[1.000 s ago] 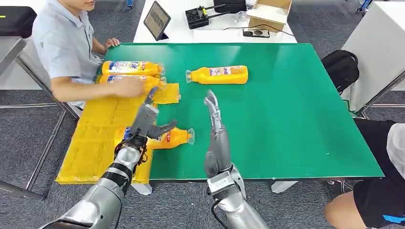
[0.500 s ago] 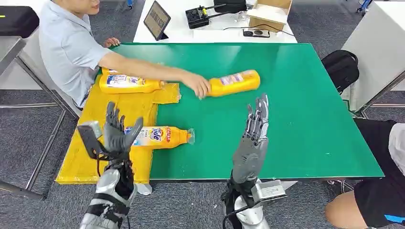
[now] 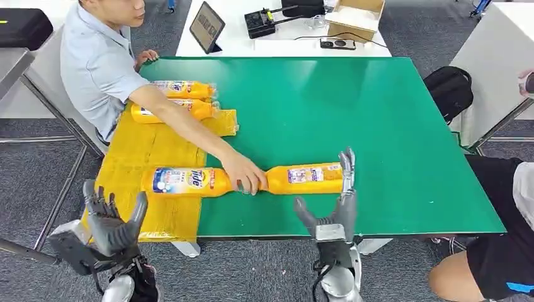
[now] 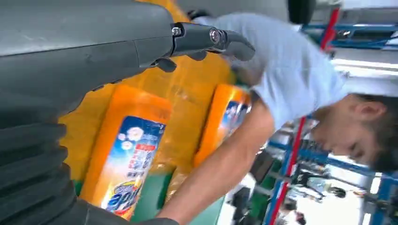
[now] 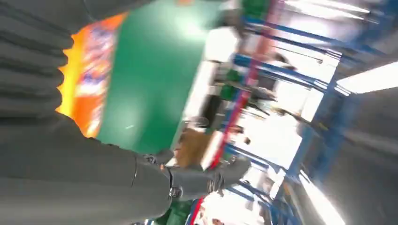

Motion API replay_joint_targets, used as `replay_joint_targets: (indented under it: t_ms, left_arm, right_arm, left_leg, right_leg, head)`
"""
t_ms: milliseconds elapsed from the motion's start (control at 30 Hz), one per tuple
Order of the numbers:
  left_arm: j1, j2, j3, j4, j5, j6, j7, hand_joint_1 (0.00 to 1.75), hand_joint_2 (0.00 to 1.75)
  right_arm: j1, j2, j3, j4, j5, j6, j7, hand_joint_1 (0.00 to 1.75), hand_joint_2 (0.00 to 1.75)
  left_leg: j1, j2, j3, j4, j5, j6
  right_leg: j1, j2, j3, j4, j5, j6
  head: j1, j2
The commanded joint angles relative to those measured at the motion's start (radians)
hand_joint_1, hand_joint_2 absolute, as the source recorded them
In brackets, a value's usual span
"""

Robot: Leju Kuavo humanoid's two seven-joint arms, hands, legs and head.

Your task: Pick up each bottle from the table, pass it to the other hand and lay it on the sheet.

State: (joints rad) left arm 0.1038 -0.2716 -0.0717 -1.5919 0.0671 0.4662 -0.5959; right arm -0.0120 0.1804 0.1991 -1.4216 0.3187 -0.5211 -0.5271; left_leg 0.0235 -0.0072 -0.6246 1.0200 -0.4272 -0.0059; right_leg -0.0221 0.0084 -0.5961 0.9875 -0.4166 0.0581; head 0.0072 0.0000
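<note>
An orange bottle [image 3: 305, 178] lies on its side on the green table [image 3: 390, 126] near the front edge, and a person's hand [image 3: 245, 177] grips its neck. My right hand [image 3: 340, 211] stands open just in front of that bottle's base, fingers pointing up. Another bottle [image 3: 186, 180] lies on the yellow sheet [image 3: 145, 151], neck toward the person's hand. Two more bottles [image 3: 182, 89] lie at the sheet's far end. My left hand [image 3: 113, 226] hovers open and apart from the bottles, off the sheet's front corner. The left wrist view shows my left hand [image 4: 94, 56] above the sheet's bottle [image 4: 126, 154].
A person in a grey shirt [image 3: 94, 63] sits at the table's left and reaches an arm across the sheet. Another person [image 3: 504, 251] sits at the right front corner. A white table [image 3: 283, 31] behind carries a tablet, a box and electronics. A black bag [image 3: 450, 88] lies right of the table.
The person carried the far bottle to the table's front, by my right hand. My left hand moved away from the bottle on the sheet. Both hands drew back toward my body.
</note>
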Motion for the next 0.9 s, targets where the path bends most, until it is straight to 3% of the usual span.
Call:
replay_joint_targets:
  t_ms: [33,100,133,200,233,500,667,900]
  left_arm:
    - [0.034,0.018,-0.038,-0.045,-0.020,-0.017,0.014,0.00,1.75]
    - [0.013,0.017,-0.056,-0.037,-0.008,-0.037,0.024,0.00,1.75]
    - [0.007,0.021,-0.068,-0.036,-0.004,-0.050,0.029,0.00,1.75]
    - [0.000,0.020,-0.081,-0.037,-0.010,-0.047,0.033,0.00,1.75]
    - [-0.001,0.027,-0.099,-0.037,-0.022,-0.053,0.042,0.00,1.75]
    - [0.013,0.049,-0.136,-0.048,-0.075,-0.072,0.071,0.00,1.75]
    - [0.003,0.045,-0.146,-0.038,-0.097,-0.104,0.084,0.00,1.75]
    - [-0.010,0.040,-0.148,-0.012,-0.070,-0.129,0.120,0.00,1.75]
  right_arm:
    - [-0.169,-0.088,-0.125,0.427,0.238,-0.087,0.080,0.00,1.75]
    - [-0.205,-0.099,-0.130,0.469,0.324,-0.162,0.105,0.00,1.75]
    - [-0.214,-0.096,-0.144,0.468,0.358,-0.177,0.110,0.00,0.00]
    - [-0.240,-0.115,-0.136,0.489,0.429,-0.177,0.146,0.00,0.00]
    - [-0.246,-0.120,-0.132,0.491,0.436,-0.166,0.160,0.00,1.75]
    - [-0.309,-0.173,-0.115,0.532,0.519,-0.101,0.260,0.00,1.75]
    - [-0.400,-0.190,-0.102,0.641,0.572,-0.046,0.324,0.00,1.75]
    - [-0.467,-0.203,-0.094,0.717,0.595,-0.033,0.341,0.00,1.75]
  left_leg:
    - [0.000,0.002,0.006,-0.002,-0.001,0.002]
    - [0.000,0.001,0.004,-0.002,0.000,0.002]
    - [0.000,0.001,0.006,-0.002,-0.001,0.002]
    - [-0.001,0.001,0.006,-0.002,-0.001,0.002]
    - [0.000,0.001,0.004,-0.001,0.000,0.002]
    - [-0.001,0.001,0.003,-0.001,0.000,0.002]
    - [-0.001,0.002,0.004,-0.001,-0.001,0.001]
    - [-0.001,0.001,0.003,-0.001,0.000,0.001]
  right_leg:
    - [0.001,0.001,0.007,-0.004,0.000,-0.002]
    - [0.000,0.000,0.004,-0.002,0.000,-0.002]
    - [0.001,0.000,0.006,-0.003,0.000,-0.003]
    - [0.000,-0.001,0.005,-0.002,0.000,-0.003]
    - [0.000,0.000,0.004,-0.002,0.000,-0.002]
    - [0.000,0.000,0.003,-0.001,0.000,-0.002]
    - [0.000,0.001,0.003,-0.001,0.000,-0.002]
    - [-0.001,0.000,0.003,-0.001,0.000,-0.001]
  head:
    - [0.000,0.000]
    - [0.000,0.000]
    - [0.000,0.000]
    - [0.000,0.000]
    - [0.000,0.000]
    - [0.000,0.000]
    - [0.000,0.000]
    - [0.000,0.000]
